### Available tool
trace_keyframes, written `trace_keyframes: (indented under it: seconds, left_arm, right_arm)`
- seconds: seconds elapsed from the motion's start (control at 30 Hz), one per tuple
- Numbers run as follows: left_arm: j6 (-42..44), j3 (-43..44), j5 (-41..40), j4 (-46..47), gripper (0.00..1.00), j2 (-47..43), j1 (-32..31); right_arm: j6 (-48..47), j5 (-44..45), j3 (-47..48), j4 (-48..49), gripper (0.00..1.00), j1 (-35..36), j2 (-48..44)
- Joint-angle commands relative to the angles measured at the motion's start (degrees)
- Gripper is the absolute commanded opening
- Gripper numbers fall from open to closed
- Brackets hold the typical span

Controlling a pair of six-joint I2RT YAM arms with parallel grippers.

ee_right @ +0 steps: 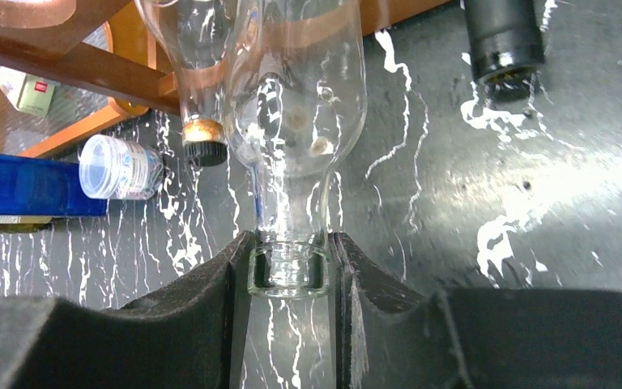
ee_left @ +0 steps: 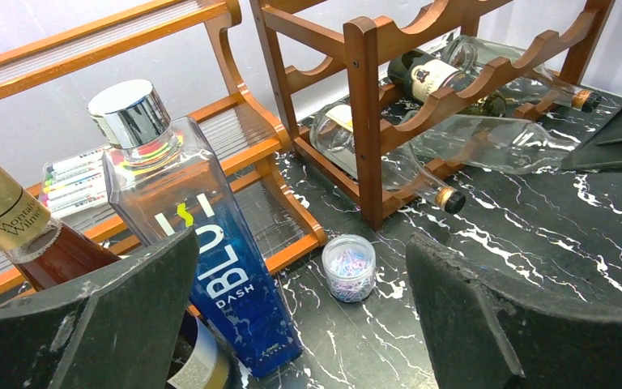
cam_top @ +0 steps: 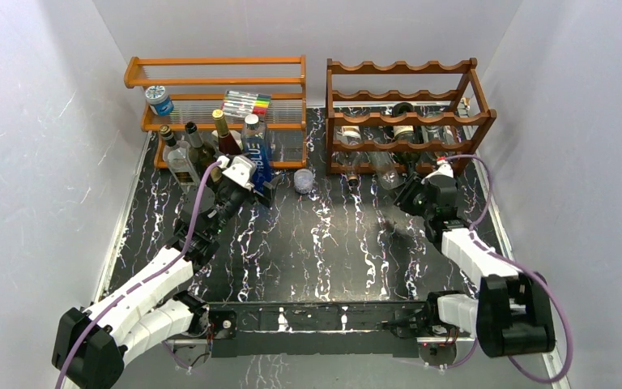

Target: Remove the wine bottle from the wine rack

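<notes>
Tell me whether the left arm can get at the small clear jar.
Probably yes: the left gripper is open and the jar sits just ahead on bare tabletop, though the blue bottle stands close beside the gripper.

Overhead rear view, two close wrist views toward wine rack point(cam_top: 405, 120)

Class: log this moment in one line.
stage: grasp | right claw: shut on clear bottle neck | bottle: in wine rack | left claw: open
</notes>
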Motion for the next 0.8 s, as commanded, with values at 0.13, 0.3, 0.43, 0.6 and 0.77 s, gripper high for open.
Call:
trace_keyframes:
  seconds: [0.13, 0.3, 0.43, 0.6, 0.77]
  left_arm:
    - [-0.5, 1.5, 1.1, 0.7, 0.98, 0.0, -0.8]
    - [-0.7, 1.6, 0.7, 0.5, 0.98, 0.5, -1.5]
    - [-1.4, 1.9, 0.3, 0.3, 0.98, 0.8, -2.0]
    - [-2.5, 1.6, 0.8, 0.8, 0.98, 0.9, -3.0]
    - [-2.7, 2.0, 2.3, 0.4, 0.98, 2.3, -4.3]
  right_arm:
    - [-3.2, 3.8, 2.3, -17.5, 0.0, 0.0, -16.0]
    - [-4.5, 4.4, 5.1, -26.4, 0.0, 0.0, -21.8]
    - [-6.2, 3.8, 6.4, -32.0, 0.0, 0.0, -26.0]
    - [-8.9, 4.9, 9.0, -38.0, 0.0, 0.1, -30.0]
    - [-8.0, 1.9, 9.7, -40.3, 0.0, 0.0, -30.2]
